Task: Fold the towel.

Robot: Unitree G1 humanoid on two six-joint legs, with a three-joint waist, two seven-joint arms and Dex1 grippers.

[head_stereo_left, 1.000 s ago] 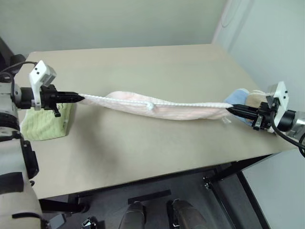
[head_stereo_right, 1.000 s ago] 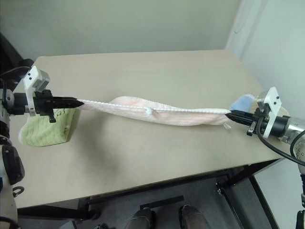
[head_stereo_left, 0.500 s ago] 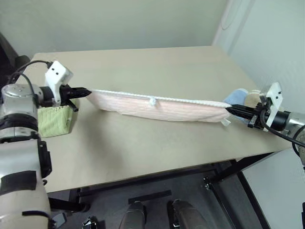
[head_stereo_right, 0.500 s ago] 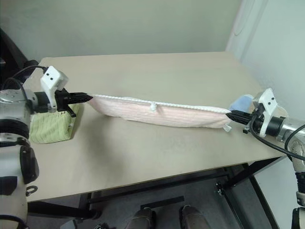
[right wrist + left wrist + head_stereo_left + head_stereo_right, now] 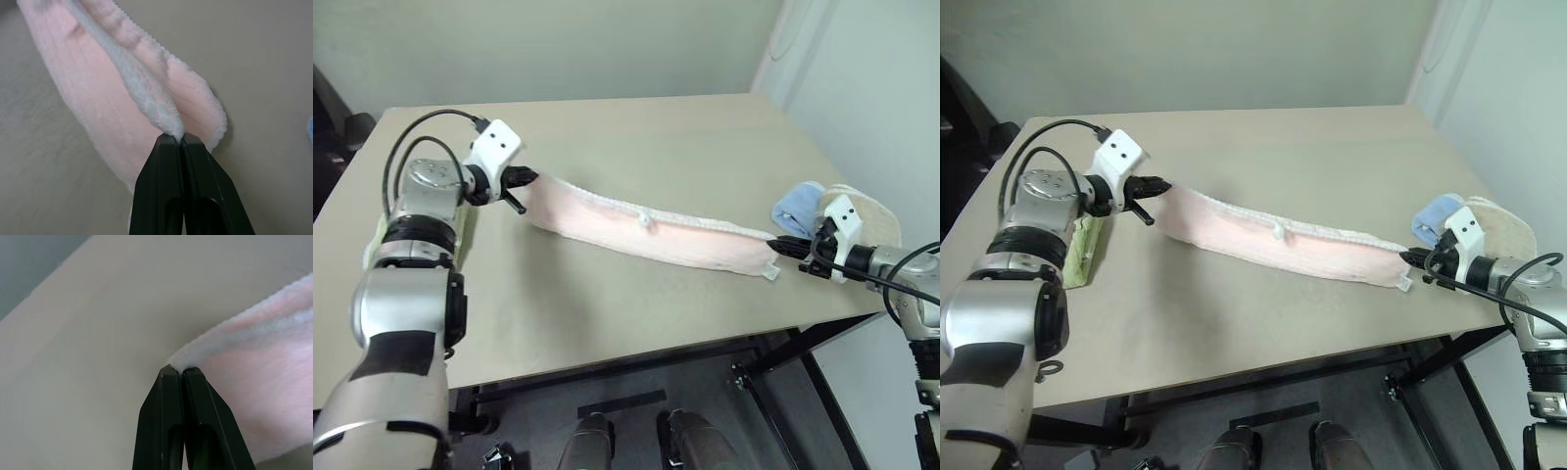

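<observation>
Towel (image 5: 656,231) has come down from a taut mid-air stretch to hang low over the table (image 5: 636,137) (folded lengthwise). Left gripper (image 5: 530,177) and right gripper (image 5: 777,244) are both still clamped on its ends, so prob. ready for the next fold

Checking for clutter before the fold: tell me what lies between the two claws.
Only the towel, stretched over the table from the left claw to the right claw, each shut on an end; the head views show it.

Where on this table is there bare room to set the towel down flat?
Free: the table between the towel and the far edge, and the near strip between towel and front edge. Crowded: the right edge with the blue cloth and beige towel, the left edge with the green towel.
</observation>
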